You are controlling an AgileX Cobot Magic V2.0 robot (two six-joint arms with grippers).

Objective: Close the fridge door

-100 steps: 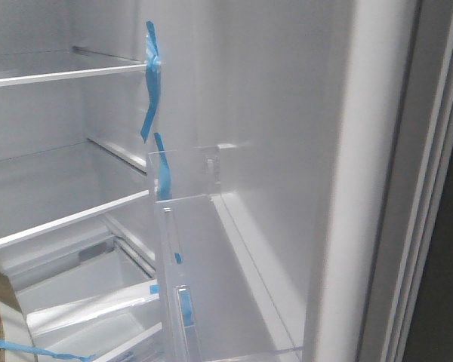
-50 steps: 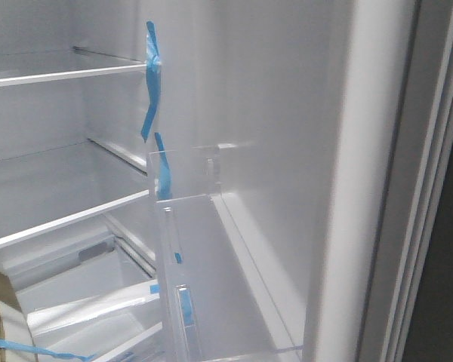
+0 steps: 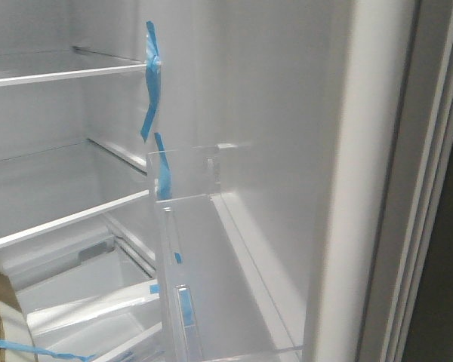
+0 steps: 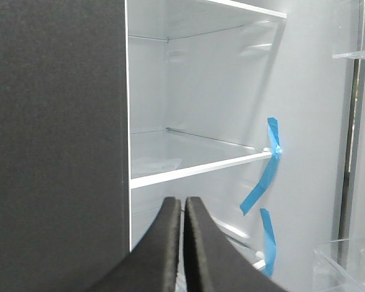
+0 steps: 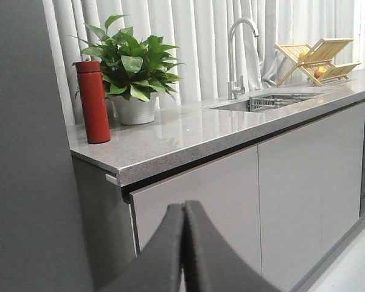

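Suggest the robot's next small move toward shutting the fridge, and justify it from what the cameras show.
Probably push the right gripper against the dark outer face of the fridge door beside it. The door's white lining and clear bin face the front camera, so it stands wide open; both grippers, left gripper included, are shut and empty.

Matte dark grey door (image 5: 24, 152) outer face, clear plastic bins (image 3: 189, 177), glass shelves (image 4: 194, 164), glossy speckled stone counter (image 5: 188, 131), shiny metal tap (image 5: 236, 55), wooden rack (image 5: 316, 58), matte black pincer fingers (image 4: 198, 249)
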